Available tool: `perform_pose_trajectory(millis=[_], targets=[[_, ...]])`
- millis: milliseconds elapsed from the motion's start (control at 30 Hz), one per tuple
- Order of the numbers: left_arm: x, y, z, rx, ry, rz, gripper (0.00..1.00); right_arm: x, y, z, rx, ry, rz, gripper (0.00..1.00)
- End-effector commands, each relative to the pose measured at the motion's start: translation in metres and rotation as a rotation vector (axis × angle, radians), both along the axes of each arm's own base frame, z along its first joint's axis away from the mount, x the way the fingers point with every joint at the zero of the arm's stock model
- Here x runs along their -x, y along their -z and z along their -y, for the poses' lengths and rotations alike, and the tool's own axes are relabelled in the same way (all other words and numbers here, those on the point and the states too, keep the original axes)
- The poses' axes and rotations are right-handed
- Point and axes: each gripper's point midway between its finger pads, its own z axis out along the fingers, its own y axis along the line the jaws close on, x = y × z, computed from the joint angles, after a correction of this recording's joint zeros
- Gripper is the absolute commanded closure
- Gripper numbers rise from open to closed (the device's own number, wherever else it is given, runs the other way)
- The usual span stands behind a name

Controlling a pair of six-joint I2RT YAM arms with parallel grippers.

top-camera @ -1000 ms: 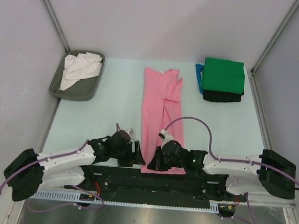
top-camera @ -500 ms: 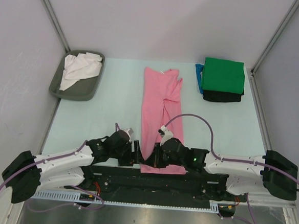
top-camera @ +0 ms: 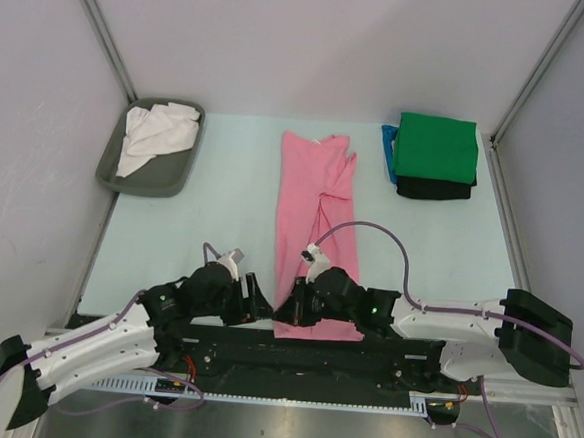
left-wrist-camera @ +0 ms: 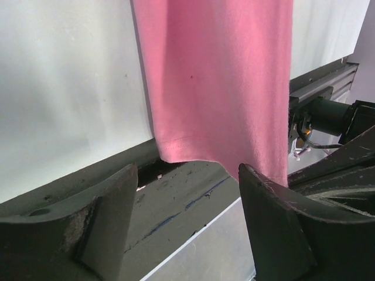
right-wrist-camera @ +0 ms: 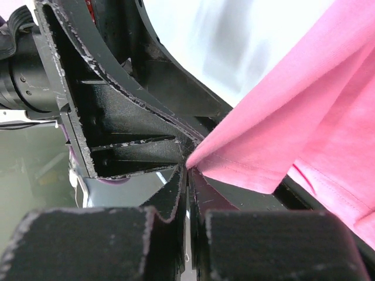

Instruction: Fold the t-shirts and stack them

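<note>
The pink t-shirt (top-camera: 313,210) lies folded into a long strip down the middle of the table, its hem at the near edge. My right gripper (top-camera: 288,309) is shut on the hem's near left corner (right-wrist-camera: 202,157), which lifts off the table (right-wrist-camera: 246,41). My left gripper (top-camera: 256,299) stands open just left of that corner, nothing between its fingers (left-wrist-camera: 111,205); the pink hem (left-wrist-camera: 217,76) hangs ahead of it over the table's edge. Green (top-camera: 435,147), black (top-camera: 432,189) and blue (top-camera: 388,151) t-shirts lie folded in a stack at the back right. A white t-shirt (top-camera: 156,134) lies crumpled in the tray.
The grey tray (top-camera: 180,176) stands at the back left by the wall. A black rail (top-camera: 293,344) and the arms' bases run along the near edge, right under the pink hem. Walls close in the table on three sides.
My right gripper has shifted a little left with the pink hem corner in it. The left arm has pulled back and swung toward the left, its gripper staying beside the corner.
</note>
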Motion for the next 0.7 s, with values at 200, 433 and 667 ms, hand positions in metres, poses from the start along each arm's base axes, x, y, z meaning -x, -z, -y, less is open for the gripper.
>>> perform_pose_trajectory(millis=[200,433,667], targets=[[-0.001,0.003,0.0,-0.001,-0.021,-0.015,0.26,0.001,-0.045,-0.026,-0.174,-0.043,0.036,1.0],[-0.002,0.001,-0.005,-0.011,-0.048,-0.009,0.27,0.003,-0.053,-0.032,-0.222,-0.068,0.032,1.0],[-0.016,-0.022,-0.05,-0.057,-0.282,0.064,0.28,0.003,-0.049,-0.033,-0.212,-0.072,0.024,1.0]])
